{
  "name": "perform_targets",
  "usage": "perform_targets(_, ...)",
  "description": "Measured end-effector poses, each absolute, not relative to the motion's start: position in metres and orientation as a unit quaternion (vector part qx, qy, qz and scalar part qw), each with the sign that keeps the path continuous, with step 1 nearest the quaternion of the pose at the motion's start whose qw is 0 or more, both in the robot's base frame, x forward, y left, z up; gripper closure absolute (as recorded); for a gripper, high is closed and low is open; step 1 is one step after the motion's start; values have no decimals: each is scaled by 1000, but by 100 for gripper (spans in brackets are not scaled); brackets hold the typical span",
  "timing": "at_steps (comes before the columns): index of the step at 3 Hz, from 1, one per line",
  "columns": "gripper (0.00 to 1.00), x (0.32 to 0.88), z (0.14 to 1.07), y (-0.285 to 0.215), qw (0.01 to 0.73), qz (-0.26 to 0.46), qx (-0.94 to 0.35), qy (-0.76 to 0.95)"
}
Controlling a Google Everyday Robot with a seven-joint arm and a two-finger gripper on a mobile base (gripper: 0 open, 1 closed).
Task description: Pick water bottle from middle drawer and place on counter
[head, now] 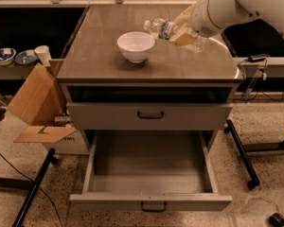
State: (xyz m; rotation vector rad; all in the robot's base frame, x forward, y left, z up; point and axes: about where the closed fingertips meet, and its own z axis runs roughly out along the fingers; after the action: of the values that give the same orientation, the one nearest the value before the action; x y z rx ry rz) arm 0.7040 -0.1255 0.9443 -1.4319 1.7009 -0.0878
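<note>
My gripper (183, 31) is shut on the water bottle (162, 28), a clear crinkled bottle with a blue-red label. The bottle lies nearly sideways with its white cap pointing left. It hangs just above the counter (109, 56), right of and behind the white bowl (136, 46). The tan fingers (185, 35) cover the bottle's middle. The middle drawer (150, 201) is pulled out at the bottom, and its flat grey tray is empty.
A grey drawer with a taller front panel (149, 115) is shut above the open one. An open cardboard box (35, 103) leans at the cabinet's left. A shelf with bowls and a cup (19, 56) is further left. Black stand legs (241, 155) flank the cabinet.
</note>
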Motion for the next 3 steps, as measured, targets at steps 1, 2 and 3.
perform_targets(1, 100, 720, 934, -137, 449, -26, -547, 706)
perform_targets(2, 100, 733, 920, -148, 444, -24, -523, 727)
perform_targets(3, 100, 743, 908, -159, 431, -29, -502, 749)
